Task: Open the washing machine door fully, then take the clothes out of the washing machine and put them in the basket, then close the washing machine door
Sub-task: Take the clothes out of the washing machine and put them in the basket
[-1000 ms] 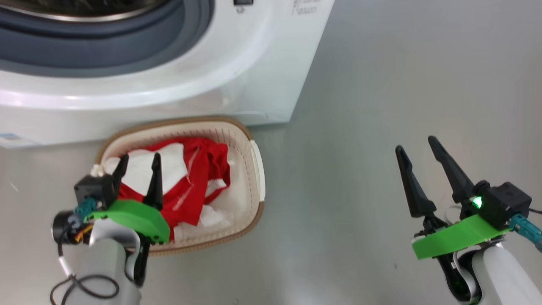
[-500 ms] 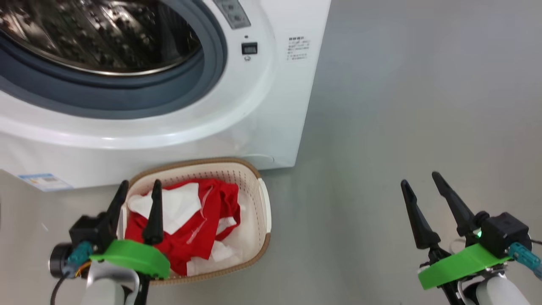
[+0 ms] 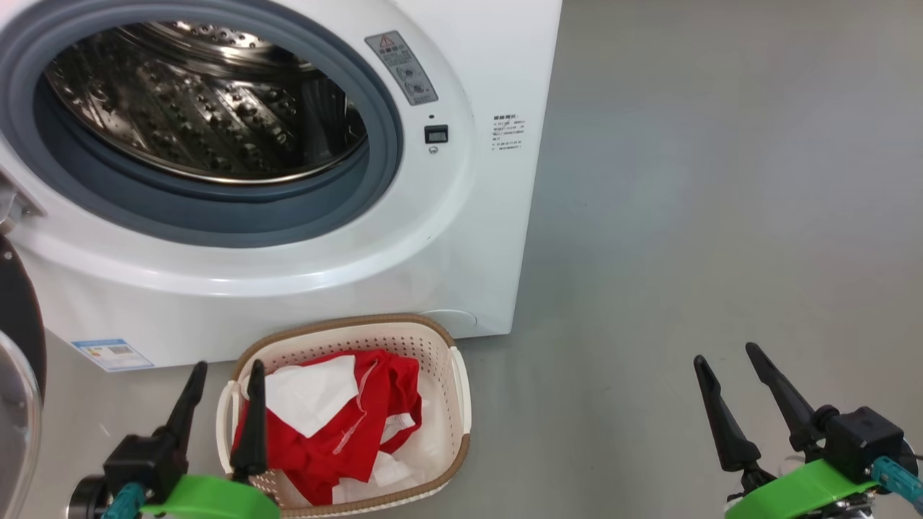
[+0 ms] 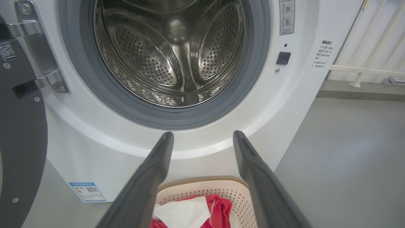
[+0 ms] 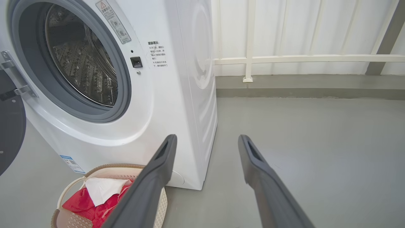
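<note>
The basket (image 3: 461, 393) sits on the floor (image 3: 685, 216) just before the washing machine (image 3: 288, 281), toward its right corner, and the clothes (image 3: 339, 440) lie inside it. The washing machine door (image 3: 18, 324) stands swung out at the machine's left. The left gripper (image 3: 227, 365) is at the basket's left rim. The right gripper (image 3: 725, 353) is well apart to the right.

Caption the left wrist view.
Open left hand faces white washing machine's steel drum; red-and-white clothes lie in cream perforated basket below.

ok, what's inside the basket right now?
Red clothes with white panels lie heaped in the basket. Whatever sits under the heap is covered; the left end effector hides part of its left side.
</note>
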`<state>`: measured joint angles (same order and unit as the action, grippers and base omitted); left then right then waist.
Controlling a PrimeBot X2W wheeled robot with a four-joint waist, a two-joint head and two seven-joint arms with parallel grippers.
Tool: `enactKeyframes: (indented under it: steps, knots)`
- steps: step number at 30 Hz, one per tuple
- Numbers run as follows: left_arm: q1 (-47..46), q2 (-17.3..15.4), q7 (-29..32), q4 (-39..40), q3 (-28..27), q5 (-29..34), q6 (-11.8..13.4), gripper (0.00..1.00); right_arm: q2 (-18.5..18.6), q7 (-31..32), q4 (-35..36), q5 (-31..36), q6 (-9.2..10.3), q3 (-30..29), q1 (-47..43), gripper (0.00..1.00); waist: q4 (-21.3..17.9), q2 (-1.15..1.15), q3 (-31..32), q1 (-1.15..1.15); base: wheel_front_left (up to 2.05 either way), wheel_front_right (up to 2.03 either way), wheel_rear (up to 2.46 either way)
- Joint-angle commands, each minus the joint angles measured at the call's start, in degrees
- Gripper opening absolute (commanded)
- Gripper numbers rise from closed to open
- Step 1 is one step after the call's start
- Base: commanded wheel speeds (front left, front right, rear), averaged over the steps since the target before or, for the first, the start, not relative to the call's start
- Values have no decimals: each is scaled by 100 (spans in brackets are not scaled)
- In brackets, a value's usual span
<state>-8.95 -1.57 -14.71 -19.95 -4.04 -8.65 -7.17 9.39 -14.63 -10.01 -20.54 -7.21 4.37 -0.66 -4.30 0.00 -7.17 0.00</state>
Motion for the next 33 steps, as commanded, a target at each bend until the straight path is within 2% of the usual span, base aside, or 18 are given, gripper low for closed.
enactKeyframes:
  steps: [1,16,33]
  knots:
    - [64,-131,-29,221,-231,-9,-31,100,129,-37,149,45,-28,77,-37,100,22,0,79,0,0,0,0]
    - [1117,-131,-29,1028,-372,-132,20,100,105,-37,207,86,-28,-77,-463,100,23,0,488,0,0,0,0]
    - [1319,-131,-29,1227,-347,-209,103,100,111,-37,256,94,-28,-115,-556,100,0,0,536,0,0,0,0]
